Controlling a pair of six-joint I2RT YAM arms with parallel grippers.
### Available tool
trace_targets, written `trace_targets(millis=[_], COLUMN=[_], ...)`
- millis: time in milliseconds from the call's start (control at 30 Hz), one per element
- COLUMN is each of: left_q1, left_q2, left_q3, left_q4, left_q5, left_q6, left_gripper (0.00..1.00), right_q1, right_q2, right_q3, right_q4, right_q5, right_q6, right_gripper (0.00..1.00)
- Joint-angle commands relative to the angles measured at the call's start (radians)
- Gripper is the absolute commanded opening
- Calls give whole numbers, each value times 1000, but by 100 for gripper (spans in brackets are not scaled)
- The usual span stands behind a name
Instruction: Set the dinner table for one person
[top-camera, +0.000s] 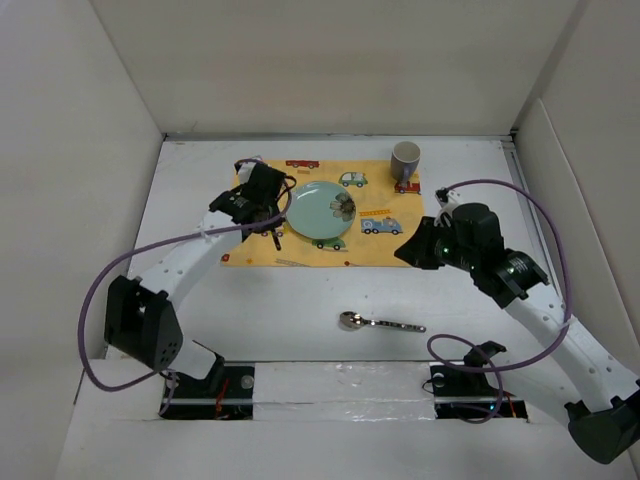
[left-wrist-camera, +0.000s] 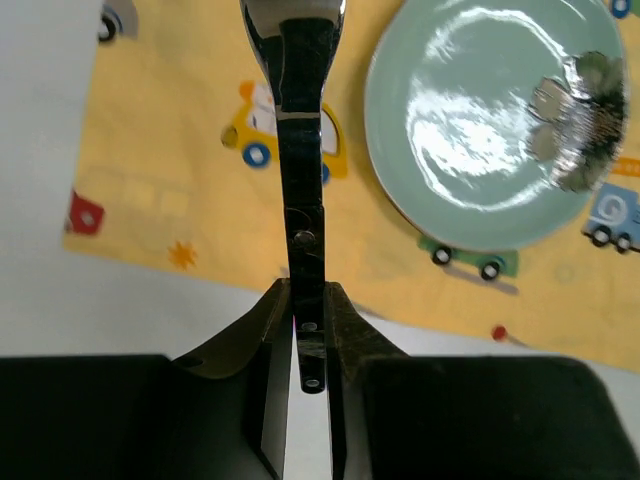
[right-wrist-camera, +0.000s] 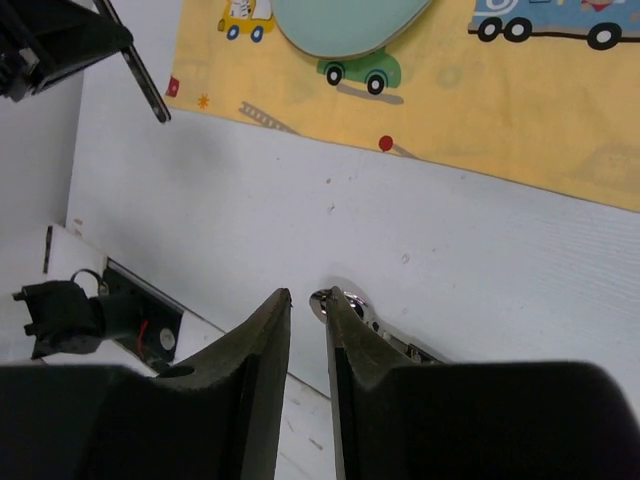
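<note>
- Left gripper (left-wrist-camera: 310, 290) is seen clamped tight on a dark-handled utensil (left-wrist-camera: 303, 180). The riveted handle is pinched between both fingers, and the shiny metal end is pointed away from the wrist.
- That utensil is held over the left part of the yellow cloth (left-wrist-camera: 160, 160), just left of the plate (left-wrist-camera: 470, 130). Whether it is a knife or a fork cannot be told.
- Right gripper (right-wrist-camera: 303, 297) is found with its jaws only a narrow slit apart, and nothing is held between them.
- It is hung over the dinner table (top-camera: 300, 290), off the near right corner of the cloth.
- The dinner table is seen as the broad white surface under everything, with the cloth laid across its far middle.
- The pale green plate, marked with a grey flower print on its right side, is set on the middle of the cloth.
- A grey cup (top-camera: 405, 157) is stood upright at the far right corner of the cloth.
- A metal spoon (top-camera: 380, 322) is laid on the bare table nearer than the cloth, bowl to the left and handle to the right.
- In the right wrist view the spoon's bowl is glimpsed just past one fingertip, but from above the gripper is seen apart from it.
</note>
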Motion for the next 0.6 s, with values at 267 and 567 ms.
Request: trace_targets(millis=[267,567], left_q1=[123,183], left_q2=[411,561], left_q3=[248,314], left_q4=[212,196], left_q5=[90,121], left_q6=[598,587], left_gripper=[0,0], right_q1=[-28,-17], right_q2=[-36,-54], right_q3=[-21,-32], right_q4=[-37,-148], right_q5=[2,65], right_q6=[27,40], right_gripper=[9,46])
